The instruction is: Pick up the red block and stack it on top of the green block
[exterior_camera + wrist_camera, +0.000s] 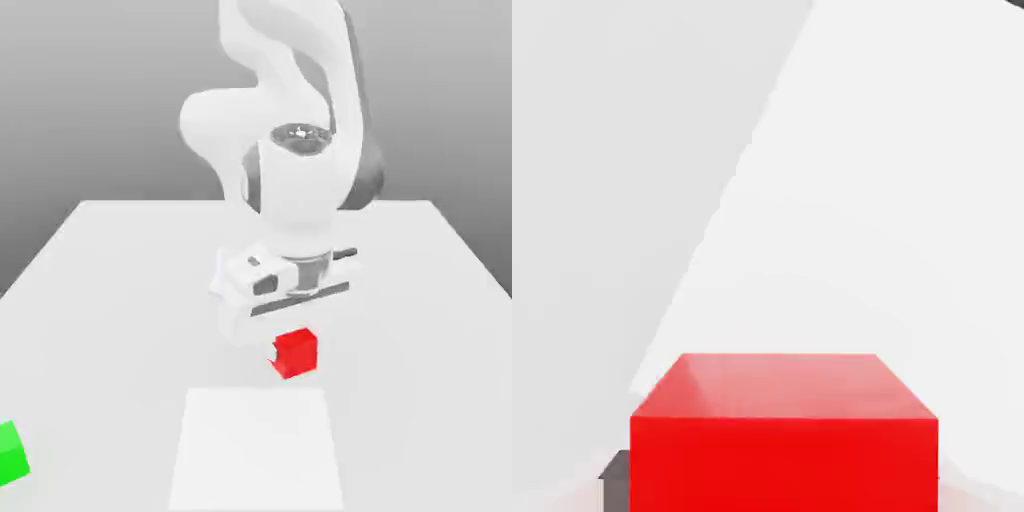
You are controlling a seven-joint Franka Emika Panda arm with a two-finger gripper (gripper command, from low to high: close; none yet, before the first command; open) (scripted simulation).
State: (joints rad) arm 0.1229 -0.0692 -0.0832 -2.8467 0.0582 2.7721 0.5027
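We have the tool clenched on the small matte red cube; the bright green cube lies well off toward the exterior view's left, nearer the camera.

A pale grey bench carries a lighter white square patch; the green block lies well apart from that patch, toward the exterior view's left.

backdrop: plain grey all round, paler up top, fading darker lower down
table: flat white top, no marks, edges narrowing toward the back
patch: brighter white rectangle on the near part
light: soft, even
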